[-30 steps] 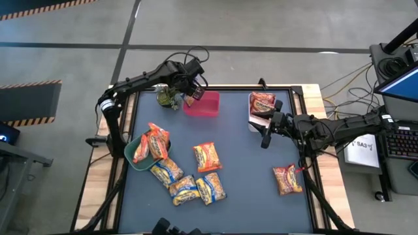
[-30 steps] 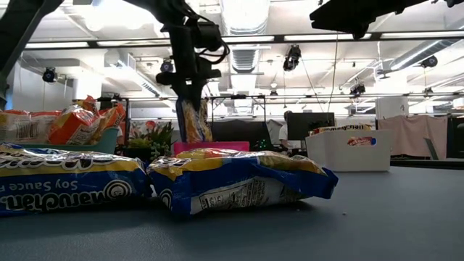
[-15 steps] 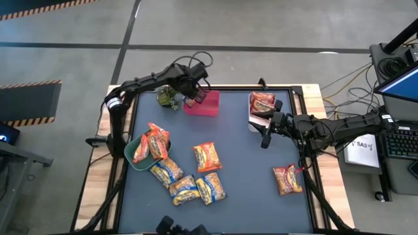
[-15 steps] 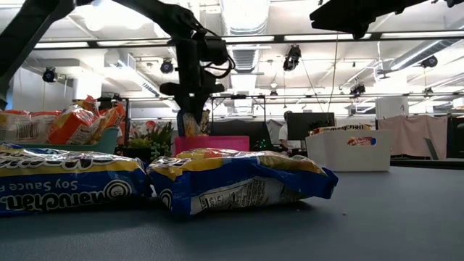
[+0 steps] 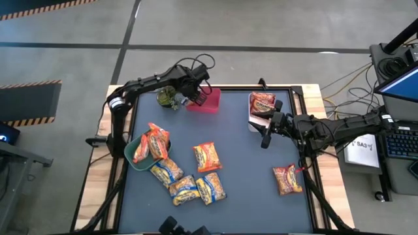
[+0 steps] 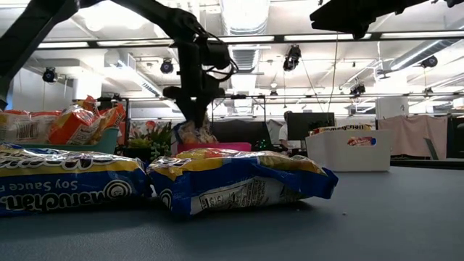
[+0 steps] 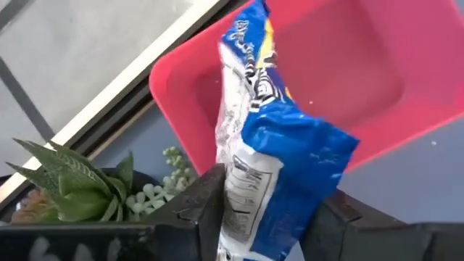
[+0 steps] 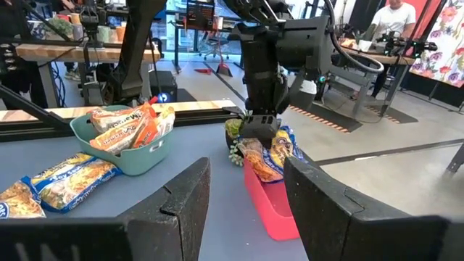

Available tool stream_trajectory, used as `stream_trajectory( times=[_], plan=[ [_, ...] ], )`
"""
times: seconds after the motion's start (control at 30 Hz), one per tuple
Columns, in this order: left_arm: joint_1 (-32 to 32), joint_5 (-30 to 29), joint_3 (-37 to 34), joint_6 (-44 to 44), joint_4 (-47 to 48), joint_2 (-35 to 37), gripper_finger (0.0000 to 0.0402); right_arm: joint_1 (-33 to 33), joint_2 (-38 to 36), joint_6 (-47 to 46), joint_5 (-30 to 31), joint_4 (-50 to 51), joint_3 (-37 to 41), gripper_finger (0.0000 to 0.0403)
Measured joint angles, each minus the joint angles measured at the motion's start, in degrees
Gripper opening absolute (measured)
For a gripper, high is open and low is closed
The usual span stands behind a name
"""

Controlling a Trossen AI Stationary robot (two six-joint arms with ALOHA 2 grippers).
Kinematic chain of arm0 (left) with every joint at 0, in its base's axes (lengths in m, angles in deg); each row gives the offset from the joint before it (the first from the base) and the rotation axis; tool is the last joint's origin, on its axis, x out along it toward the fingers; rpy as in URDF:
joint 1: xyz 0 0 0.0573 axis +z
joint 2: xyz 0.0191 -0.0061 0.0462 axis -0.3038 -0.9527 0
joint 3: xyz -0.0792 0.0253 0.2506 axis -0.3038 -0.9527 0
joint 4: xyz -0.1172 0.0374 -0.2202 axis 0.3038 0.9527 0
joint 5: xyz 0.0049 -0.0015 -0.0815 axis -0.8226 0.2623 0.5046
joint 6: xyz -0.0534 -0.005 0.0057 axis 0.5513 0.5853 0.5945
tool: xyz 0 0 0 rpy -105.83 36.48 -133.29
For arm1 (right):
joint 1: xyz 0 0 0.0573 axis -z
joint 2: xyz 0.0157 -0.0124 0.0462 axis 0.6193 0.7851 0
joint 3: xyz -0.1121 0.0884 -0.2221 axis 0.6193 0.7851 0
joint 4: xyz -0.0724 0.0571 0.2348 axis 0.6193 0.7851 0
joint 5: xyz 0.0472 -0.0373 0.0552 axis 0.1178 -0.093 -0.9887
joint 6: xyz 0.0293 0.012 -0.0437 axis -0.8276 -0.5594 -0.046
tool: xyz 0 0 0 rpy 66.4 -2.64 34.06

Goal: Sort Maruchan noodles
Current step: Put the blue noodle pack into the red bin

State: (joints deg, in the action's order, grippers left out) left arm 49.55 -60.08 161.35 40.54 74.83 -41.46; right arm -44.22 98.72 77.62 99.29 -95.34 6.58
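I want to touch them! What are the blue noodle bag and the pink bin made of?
The blue packet, clamped in the left gripper, looks like thin shiny plastic film: it is wrinkled and catches the light. The pink bin looks like hard smooth plastic, probably molded, with rounded corners, an even color and a soft sheen.

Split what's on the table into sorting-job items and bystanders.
Job items:
- blue packet held by left gripper
- pink bin, teal bin, white bin
- loose packets

Bystanders:
- small plant
- right gripper, idle, open
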Motion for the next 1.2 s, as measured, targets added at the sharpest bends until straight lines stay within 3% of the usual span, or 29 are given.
stream_trajectory(
  times=[0.23,0.47,0.7,1.2],
  plan=[
    [0.0,0.8,1.5,0.0,4.0,0.3,0.0090,0.0,0.0,0.0,0.0,0.0,0.0,0.0166],
    [0.0,2.4,4.2,-2.4,5.9,0.3,0.0110,0.0,0.0,0.0,0.0,0.0,0.0,0.0166],
    [0.4,2.7,6.7,-3.9,7.7,0.3,0.0095,0.0,0.0,0.0,0.0,0.0,0.0,0.0166],
    [1.3,5.1,5.2,-3.4,5.1,-1.8,0.0106,0.0,0.0,-0.5,0.0,0.0,0.0,0.0166]
  ],
)
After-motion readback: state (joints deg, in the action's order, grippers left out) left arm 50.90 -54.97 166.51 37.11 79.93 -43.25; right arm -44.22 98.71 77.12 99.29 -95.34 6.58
